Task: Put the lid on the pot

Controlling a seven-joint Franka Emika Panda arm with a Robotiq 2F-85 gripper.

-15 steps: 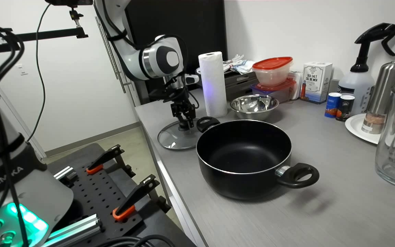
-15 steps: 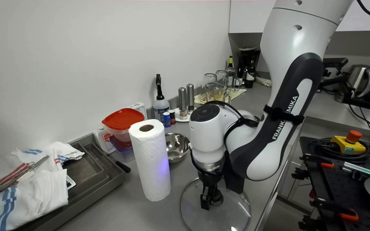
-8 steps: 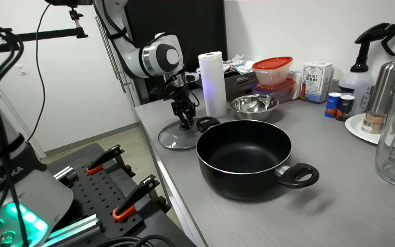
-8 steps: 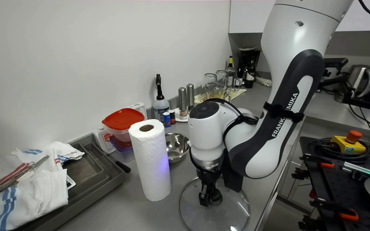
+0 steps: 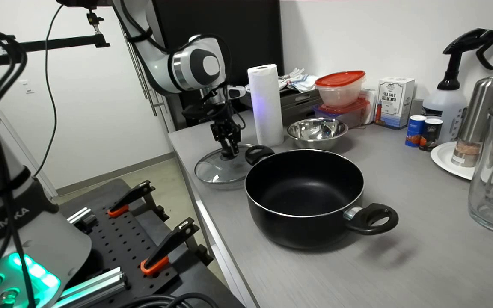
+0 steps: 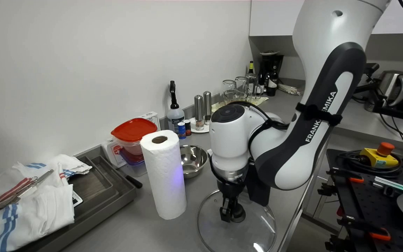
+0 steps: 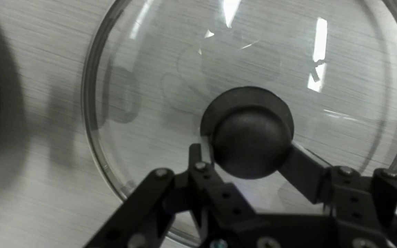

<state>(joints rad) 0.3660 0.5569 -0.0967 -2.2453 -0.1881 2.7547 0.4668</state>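
While the lid (image 5: 223,170) sat between the paper towel roll (image 5: 266,107) and the edge of the counter (image 5: 426,273), with the pot (image 5: 304,205) just beside it, open room spread past the handle (image 5: 357,220) farther from the lid. The whole pot showed only in an exterior view. The wrist view made plain that the gripper (image 7: 252,152) was clamped on the lid's black knob (image 7: 252,137), a finger (image 7: 305,174) on either side. Knob upward, the lid looked roughly level, though whether its rim (image 7: 90,89) met the counter could not be told. The pot's long axis ran handle to handle.
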